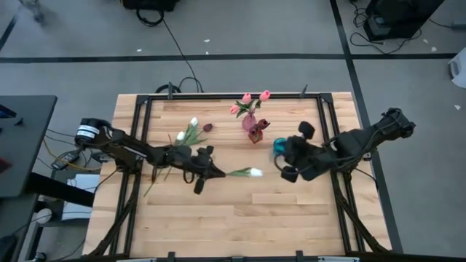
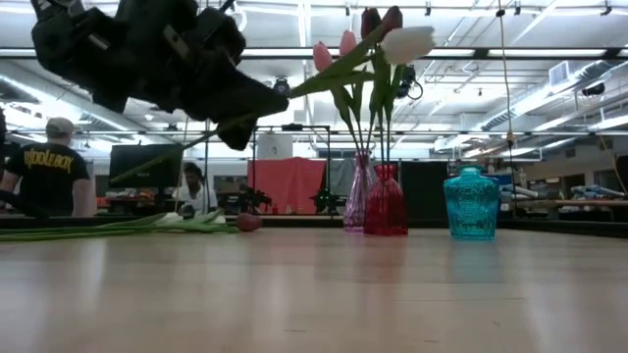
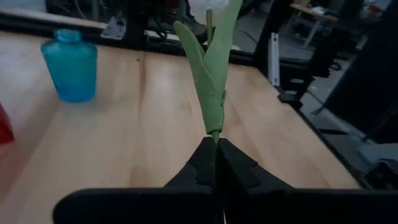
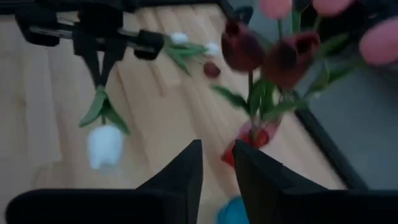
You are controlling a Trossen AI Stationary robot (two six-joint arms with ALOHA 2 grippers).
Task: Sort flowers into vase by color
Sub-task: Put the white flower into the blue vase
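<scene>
We're holding a white tulip (image 1: 251,172) in the left gripper (image 1: 211,170), jaws clamped on its stem, lifted off the bench (image 1: 218,218). Its long axis is pointing head-first toward the turquoise vase (image 1: 279,148), which is sitting empty just beyond the bloom. Our right gripper (image 4: 217,163) is hovering beside that vase, jaws slightly parted and holding nothing. More flowers (image 1: 188,131) are lying behind us.

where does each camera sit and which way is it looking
High: overhead, straight down; both arms, left gripper holding the white tulip.
Low: table height, level into the room; the left arm above, three vases.
Left wrist: past its shut fingers on the stem, toward the blue vase.
Right wrist: over the right gripper, open, toward the red vase.
All share the white tulip.
</scene>
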